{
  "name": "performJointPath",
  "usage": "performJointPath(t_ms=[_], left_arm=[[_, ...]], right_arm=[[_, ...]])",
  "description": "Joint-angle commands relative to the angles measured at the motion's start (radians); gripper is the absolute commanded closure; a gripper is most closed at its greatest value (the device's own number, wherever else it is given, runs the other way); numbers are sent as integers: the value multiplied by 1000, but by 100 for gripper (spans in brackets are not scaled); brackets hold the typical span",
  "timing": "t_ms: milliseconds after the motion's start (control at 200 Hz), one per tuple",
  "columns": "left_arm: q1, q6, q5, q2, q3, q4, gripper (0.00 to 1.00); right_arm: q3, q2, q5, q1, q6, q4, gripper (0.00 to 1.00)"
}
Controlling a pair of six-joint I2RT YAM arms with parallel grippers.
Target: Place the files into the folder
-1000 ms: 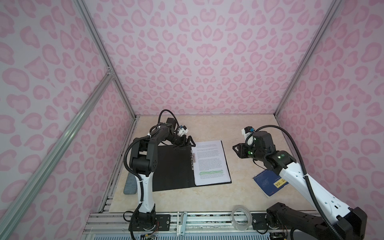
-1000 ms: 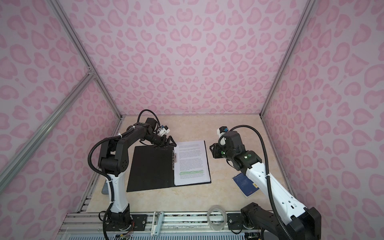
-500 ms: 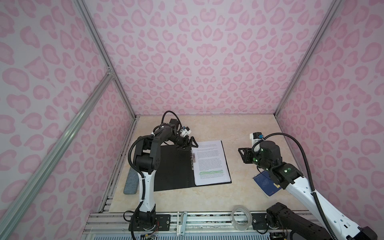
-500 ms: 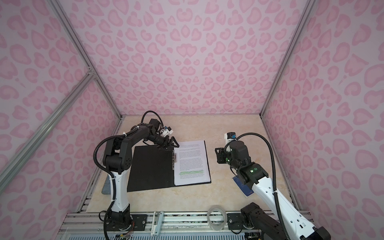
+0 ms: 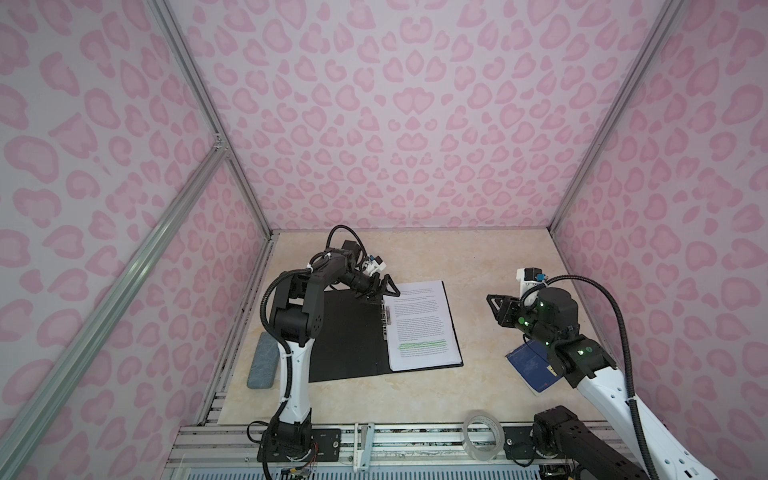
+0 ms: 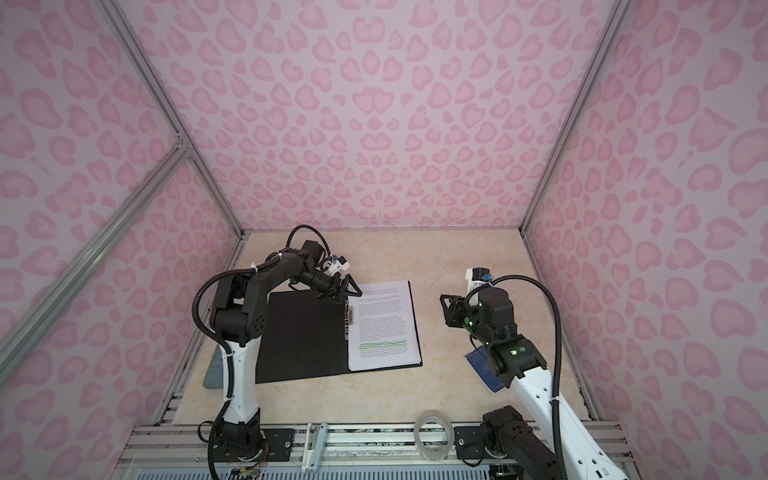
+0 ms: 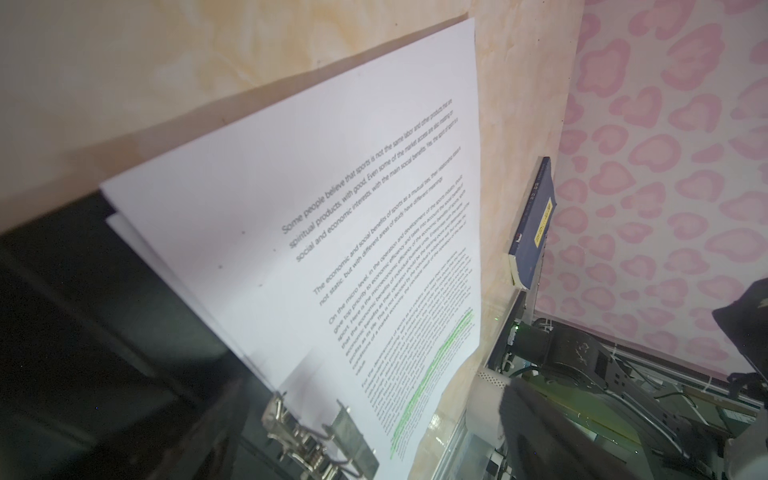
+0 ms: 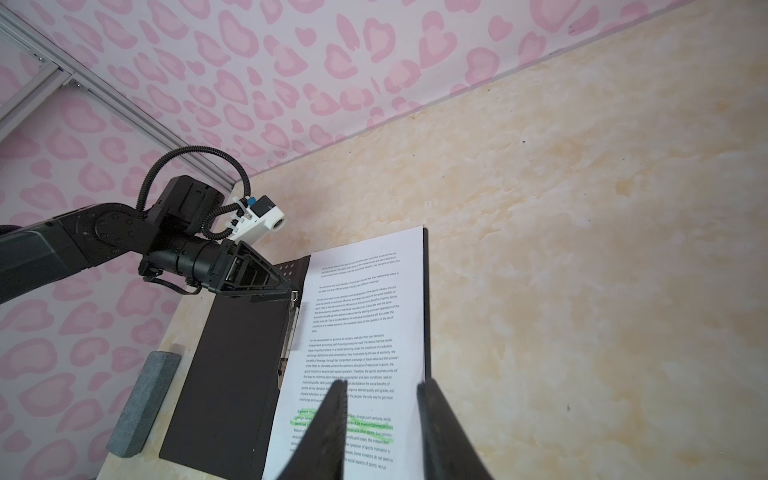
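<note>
The folder (image 5: 349, 332) (image 6: 303, 332) lies open on the table, black inside up, with a metal spine clip (image 7: 316, 440). The files (image 5: 419, 328) (image 6: 380, 324) (image 7: 332, 228) (image 8: 357, 332) lie stacked on its right half, the top sheet showing green highlighted lines. My left gripper (image 5: 380, 289) (image 6: 345, 286) (image 8: 286, 291) stands open, low over the far end of the spine; whether it touches I cannot tell. My right gripper (image 5: 492, 305) (image 6: 444, 307) (image 8: 384, 399) hangs above the table, right of the folder. It points at the folder with its fingers apart and nothing between them.
A dark blue booklet (image 5: 532, 365) (image 6: 482, 365) (image 7: 536, 224) with a yellow label lies under the right arm. A grey block (image 5: 262, 365) (image 8: 141, 403) sits left of the folder by the wall. A clear tape roll (image 5: 482, 432) (image 6: 434, 432) rests on the front rail.
My right arm has drawn back slightly to the right, away from the folder. My left gripper has shifted slightly right along the folder's far edge, staying open.
</note>
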Motion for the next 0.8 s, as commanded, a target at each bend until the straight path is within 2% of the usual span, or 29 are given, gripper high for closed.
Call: performJointPath(t_ms=[0,325,555,700,795], left_arm=[[-1,15,46,-27,-5,-15,2],[-10,33,108,-70,-41,-29,2],[-46,93,129,-166,-150,-58,2],[-69,170,107,-239,-197,-113,2],[-63,174,47,-296,-206,-128,2]], right_arm=[[-9,-2,-21,-3,-3,-1,68],[-8,38,-56,-18,4,20,65],[39,90,-83,-18,-14,-10,64],[105,148,-110,-16,-51,-76,64],[164,190,-121,-10,-76,-147,64]])
